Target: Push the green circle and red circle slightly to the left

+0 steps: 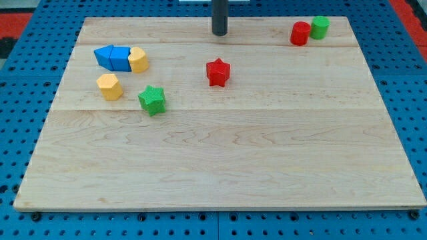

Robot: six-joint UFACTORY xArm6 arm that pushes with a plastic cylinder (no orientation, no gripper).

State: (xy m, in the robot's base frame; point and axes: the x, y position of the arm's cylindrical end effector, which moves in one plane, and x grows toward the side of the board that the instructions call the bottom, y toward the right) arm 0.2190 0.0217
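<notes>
A pale wooden board (220,160) is seen filling most of the frame, laid on a blue pegboard surface (20,80) that shows along every edge. The dark rod is seen coming down from the top centre of the frame, and my tip (219,33) is placed on the board near its top edge. No jaws are fitted to this arm (it ends only in the rod), so nothing is held or clasped. The red circle (300,33) is found in the upper right of the frame, and the green circle (320,27) is set just beside it on the view's right and a little higher, the two being in contact or very nearly so; which of these cannot be told. Both circles are well apart from my tip, which is placed to their left at about the same height in the picture. A red star (218,72) is seen below my tip, near the middle of the upper half, apart from it. In the upper left of the frame a blue block (112,58) of angular shape (possibly two blue pieces pressed together) is seen touching a yellow block (138,59) on its right. A second yellow block (109,87) is seen below these, standing apart, and a green star (152,100) is placed to its lower right, near but not touching.
</notes>
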